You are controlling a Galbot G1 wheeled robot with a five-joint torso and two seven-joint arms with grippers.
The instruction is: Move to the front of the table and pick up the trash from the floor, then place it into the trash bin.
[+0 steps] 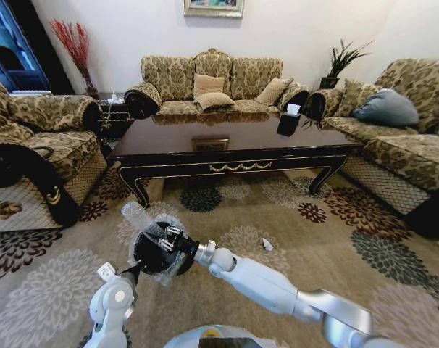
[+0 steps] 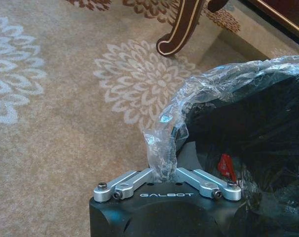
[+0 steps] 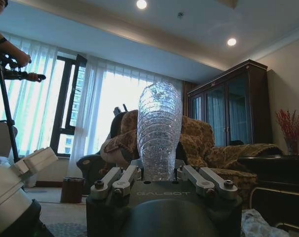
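Observation:
The dark wood table point(image 1: 169, 141) stands ahead on the patterned carpet. My left gripper point(image 1: 137, 272) is shut on the rim of the black trash bin point(image 1: 156, 255), and its fingers pinch the crinkly clear bag point(image 2: 162, 148) at the bin's edge point(image 2: 223, 81). My right gripper point(image 1: 165, 238) is opening around a clear plastic bottle point(image 1: 138, 215) over the bin's mouth. In the right wrist view the bottle point(image 3: 159, 126) stands up between the fingers point(image 3: 115, 180). A small white scrap point(image 1: 267, 244) lies on the carpet to the right. Something red point(image 2: 226, 167) shows inside the bin.
Sofas flank the table on the left point(image 1: 38, 138), at the back point(image 1: 212, 83) and on the right point(image 1: 408, 138). A small black tissue box point(image 1: 288, 123) sits on the table's right part. One curved table leg point(image 2: 181, 29) stands close to the bin.

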